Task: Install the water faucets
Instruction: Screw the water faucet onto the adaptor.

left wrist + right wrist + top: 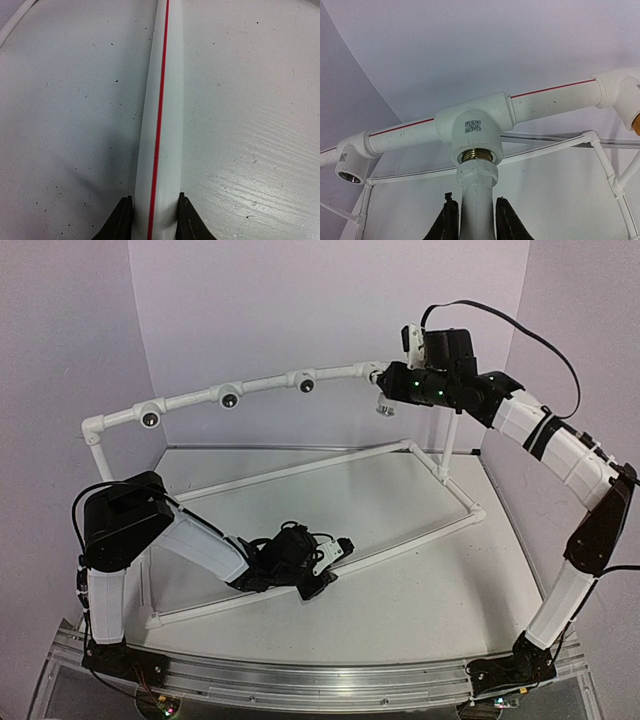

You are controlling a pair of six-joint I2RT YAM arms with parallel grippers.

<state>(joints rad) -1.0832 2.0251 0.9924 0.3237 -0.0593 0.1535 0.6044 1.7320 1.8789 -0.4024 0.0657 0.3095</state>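
The right arm reaches up and far to the top rail (pixel 265 384), its gripper (pixel 476 202) clamped on the white faucet (pixel 477 176), whose end meets the brass-threaded mouth of a tee fitting (pixel 475 125). The left arm is folded low over the surface (pixel 430 575), its gripper (pixel 154 197) clenched around a red-striped pipe (pixel 160 100) lying near.

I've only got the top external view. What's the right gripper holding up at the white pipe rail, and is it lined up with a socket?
Observer: The right gripper is shut on a white plastic faucet, whose top meets the brass-ringed socket of a white tee fitting.
Operator: And the left gripper, down low?
Observer: The left gripper is shut on the white frame pipe with a red stripe, which lies on the white table.
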